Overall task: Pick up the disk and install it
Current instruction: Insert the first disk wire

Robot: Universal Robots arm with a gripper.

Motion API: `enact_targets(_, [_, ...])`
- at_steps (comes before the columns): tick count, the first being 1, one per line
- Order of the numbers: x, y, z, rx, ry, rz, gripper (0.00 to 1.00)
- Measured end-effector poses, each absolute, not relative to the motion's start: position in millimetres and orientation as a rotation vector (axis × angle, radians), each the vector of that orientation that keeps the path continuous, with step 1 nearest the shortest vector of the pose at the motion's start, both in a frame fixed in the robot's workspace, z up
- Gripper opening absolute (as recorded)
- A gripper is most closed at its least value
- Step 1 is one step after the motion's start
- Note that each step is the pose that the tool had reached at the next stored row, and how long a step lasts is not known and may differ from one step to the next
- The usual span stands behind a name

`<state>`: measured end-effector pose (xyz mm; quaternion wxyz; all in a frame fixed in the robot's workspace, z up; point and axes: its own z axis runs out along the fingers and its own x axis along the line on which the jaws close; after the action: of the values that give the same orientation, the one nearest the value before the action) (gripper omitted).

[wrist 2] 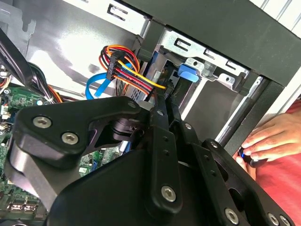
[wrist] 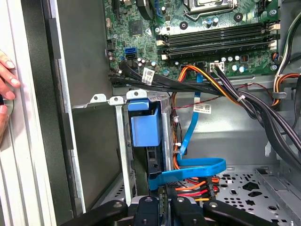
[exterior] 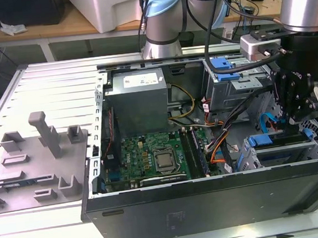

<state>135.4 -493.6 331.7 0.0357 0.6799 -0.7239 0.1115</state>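
Seating the disk (exterior: pixel 269 140) squarely looks to be the step in hand. Its blue carrier sits in the metal drive cage (wrist: pixel 121 141) at the near end of the computer case (exterior: pixel 212 204), toward the exterior view's right, and it seems already slid in. The pincer (exterior: pixel 293 118) hangs straight above that cage, drawn nearly closed with only a slit between its tips and what seems a small dark part held. In the second wrist view the tips stand just beside the red, yellow and black power lead (wrist 2: pixel 127 70). Doing this well, I judge, means pushing only along the cage's rails, square to the carrier's blue face, so that it does not cock and jam. The blue data cable (wrist: pixel 193 165) loops close by the carrier and could be pinched or snagged, so pressure should stay light and clear of the wiring. A person's hand (wrist 2: pixel 268 136) is beyond the case's outer edge and is worth minding.
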Motion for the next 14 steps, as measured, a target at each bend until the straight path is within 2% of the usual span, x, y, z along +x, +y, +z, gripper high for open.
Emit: enact_targets(14, [135.9, -494.1, 331.2, 2.089, -2.224, 0.342, 0.17])
